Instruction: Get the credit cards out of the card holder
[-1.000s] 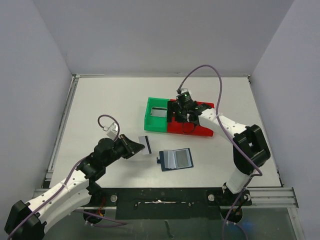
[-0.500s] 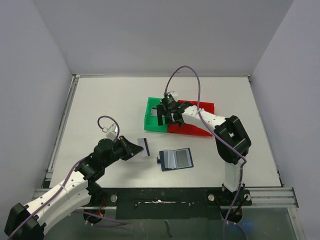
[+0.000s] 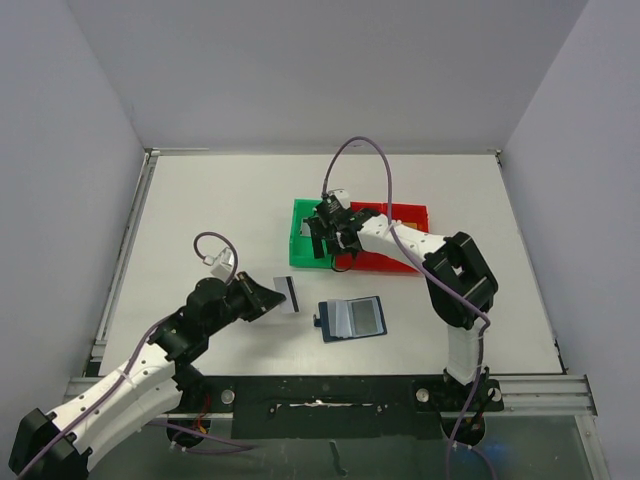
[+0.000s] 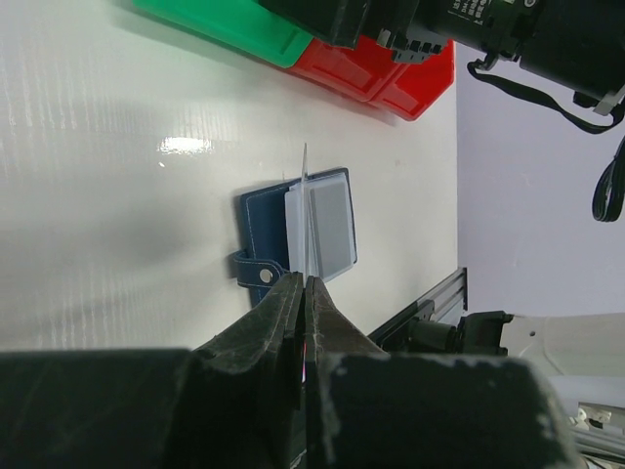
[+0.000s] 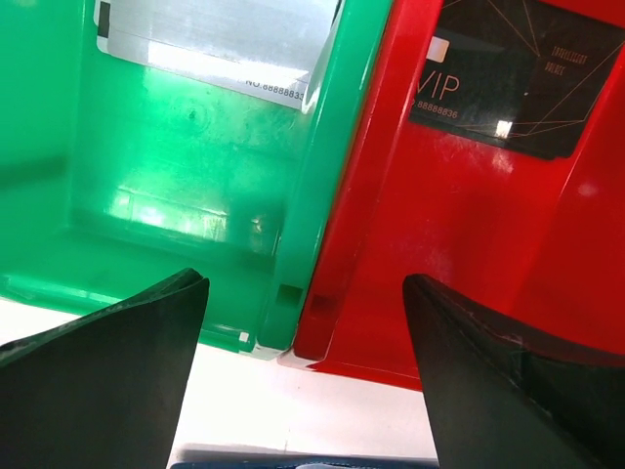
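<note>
Left gripper (image 3: 273, 299) clamped on a striped card (image 3: 289, 293) above the tabletop's near centre, open card holder (image 3: 352, 318) flat just right of it, and farther back right gripper (image 3: 325, 240), jaws spread, hovers over green tray (image 3: 297, 232) containing a silver card (image 5: 225, 44) and red tray (image 3: 406, 213) containing a black card (image 5: 518, 78).

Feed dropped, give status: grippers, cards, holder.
Left gripper shut on third card. Right gripper open. Silver card in green tray, black card in red tray. Card holder open, nothing blocking.

The blue wallet (image 3: 352, 318) lies open on the table (image 3: 200, 220) — the left gripper (image 3: 274, 298) holds a card (image 3: 289, 294) just beside it.
</note>
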`<state>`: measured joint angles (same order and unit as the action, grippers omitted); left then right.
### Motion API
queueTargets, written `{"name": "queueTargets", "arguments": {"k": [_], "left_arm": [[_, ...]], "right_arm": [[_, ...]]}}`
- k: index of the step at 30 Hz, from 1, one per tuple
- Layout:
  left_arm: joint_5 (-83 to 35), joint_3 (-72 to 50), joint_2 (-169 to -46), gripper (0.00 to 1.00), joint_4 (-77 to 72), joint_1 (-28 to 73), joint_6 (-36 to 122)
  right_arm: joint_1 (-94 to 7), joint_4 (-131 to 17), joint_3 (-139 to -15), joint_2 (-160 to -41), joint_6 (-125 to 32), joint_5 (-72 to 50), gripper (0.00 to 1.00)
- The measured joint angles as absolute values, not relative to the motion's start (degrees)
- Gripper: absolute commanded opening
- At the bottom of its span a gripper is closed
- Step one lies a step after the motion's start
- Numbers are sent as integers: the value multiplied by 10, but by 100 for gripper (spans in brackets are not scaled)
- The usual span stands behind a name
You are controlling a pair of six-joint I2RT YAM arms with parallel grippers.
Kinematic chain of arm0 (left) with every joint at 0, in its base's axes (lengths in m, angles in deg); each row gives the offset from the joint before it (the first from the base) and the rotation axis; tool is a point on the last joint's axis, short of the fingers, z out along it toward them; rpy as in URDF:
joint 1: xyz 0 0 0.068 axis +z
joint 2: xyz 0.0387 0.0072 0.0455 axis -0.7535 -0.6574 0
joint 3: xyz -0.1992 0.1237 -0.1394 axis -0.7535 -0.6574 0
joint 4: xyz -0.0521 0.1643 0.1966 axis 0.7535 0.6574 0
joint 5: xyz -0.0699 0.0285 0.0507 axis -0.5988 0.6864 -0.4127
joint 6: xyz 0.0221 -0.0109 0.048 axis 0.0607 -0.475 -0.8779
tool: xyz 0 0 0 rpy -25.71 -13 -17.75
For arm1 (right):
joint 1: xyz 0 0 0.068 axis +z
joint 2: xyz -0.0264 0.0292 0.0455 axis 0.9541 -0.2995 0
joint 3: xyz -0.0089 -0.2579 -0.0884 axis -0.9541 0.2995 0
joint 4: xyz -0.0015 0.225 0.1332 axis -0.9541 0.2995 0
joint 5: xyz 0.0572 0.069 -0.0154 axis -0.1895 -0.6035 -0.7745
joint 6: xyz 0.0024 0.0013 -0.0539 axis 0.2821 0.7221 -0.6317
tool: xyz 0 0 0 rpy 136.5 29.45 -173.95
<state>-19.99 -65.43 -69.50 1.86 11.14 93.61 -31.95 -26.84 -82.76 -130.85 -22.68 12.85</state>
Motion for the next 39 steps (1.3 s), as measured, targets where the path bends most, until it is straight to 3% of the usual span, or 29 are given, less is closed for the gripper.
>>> {"name": "queueTargets", "arguments": {"k": [12, 20, 29, 39], "left_arm": [[-210, -654, -737, 0, -3, 111, 936], [-235, -654, -764, 0, -65, 111, 936], [-281, -668, -805, 0, -225, 117, 971], [-315, -704, -817, 0, -316, 129, 1015]], "right_arm": [[-317, -257, -825, -1265, -229, 98, 86], [-319, -315, -727, -1078, -233, 47, 90], [-453, -487, -482, -895, -163, -185, 86], [-468, -595, -439, -842, -130, -360, 76]]}}
